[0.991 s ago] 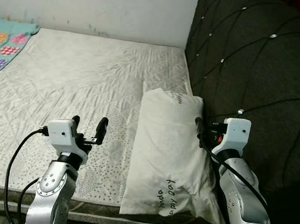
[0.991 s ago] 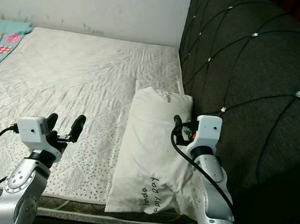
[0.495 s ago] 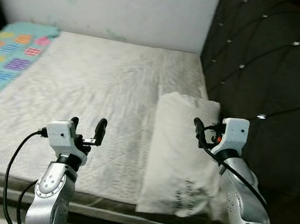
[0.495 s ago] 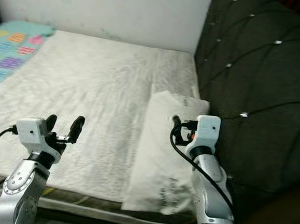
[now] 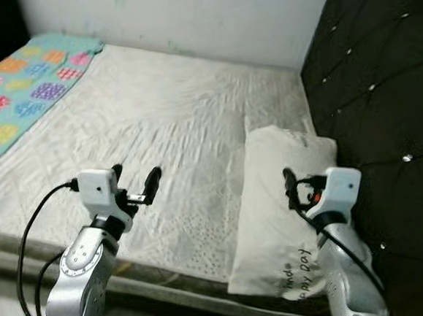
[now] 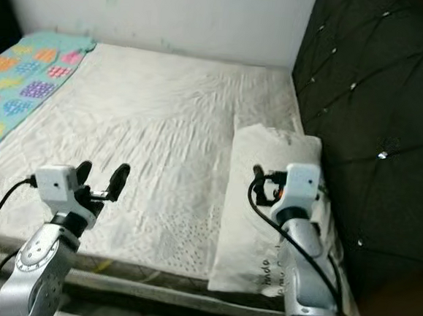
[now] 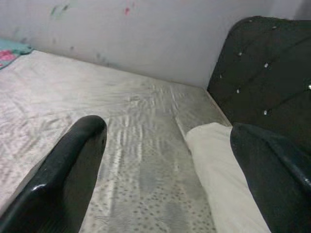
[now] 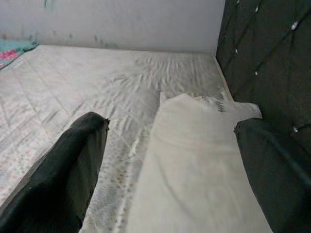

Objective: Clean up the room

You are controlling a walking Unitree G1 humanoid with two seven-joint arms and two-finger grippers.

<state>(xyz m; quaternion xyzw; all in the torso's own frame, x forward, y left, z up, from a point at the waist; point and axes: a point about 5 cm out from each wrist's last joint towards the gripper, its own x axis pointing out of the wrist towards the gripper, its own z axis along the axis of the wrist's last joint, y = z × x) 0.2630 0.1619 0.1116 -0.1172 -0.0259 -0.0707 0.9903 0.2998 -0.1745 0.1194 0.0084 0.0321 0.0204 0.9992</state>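
Your view has swung left since the last frame; nothing on the bed moved. Watch the right gripper: its wide-spread fingers hover well above the white printed pillow lying along the black tufted headboard, clear of it. Left gripper hangs open over bare grey-white quilted mattress.

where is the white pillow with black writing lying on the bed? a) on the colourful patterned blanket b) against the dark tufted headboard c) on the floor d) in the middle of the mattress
b: the white pillow with black writing lies along the dark tufted headboard at the right side of the pale quilted mattress, far from the colourful patterned blanket.
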